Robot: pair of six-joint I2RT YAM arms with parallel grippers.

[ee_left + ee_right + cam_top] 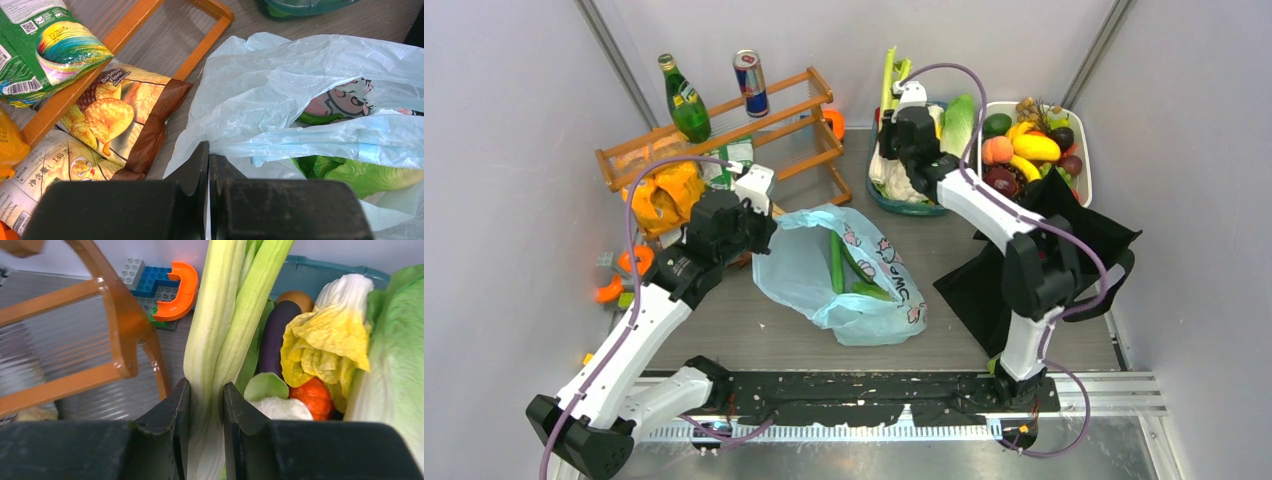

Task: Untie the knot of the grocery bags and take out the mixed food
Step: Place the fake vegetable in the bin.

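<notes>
My right claw (206,397) grips the leek (217,315).
The leek is held over the teal basket (325,270) at the back of the grey worktop (724,335). The open blue bag (799,265) lies mid-worktop with my closed left claw (208,162) at its edge. Plain grey walls (504,120) stand all round.

Bright, even light from above fills the overhead view, and shadows on the desk (724,335) are faint and soft. The light-blue plastic bag (260,85) shows a pale sheen and the crisp packet (125,120) small glints. Close to the lenses, the left gripper (208,152) and right gripper (206,390) blur dark. The leek (215,330) and wooden rack (125,335) look soft.
</notes>
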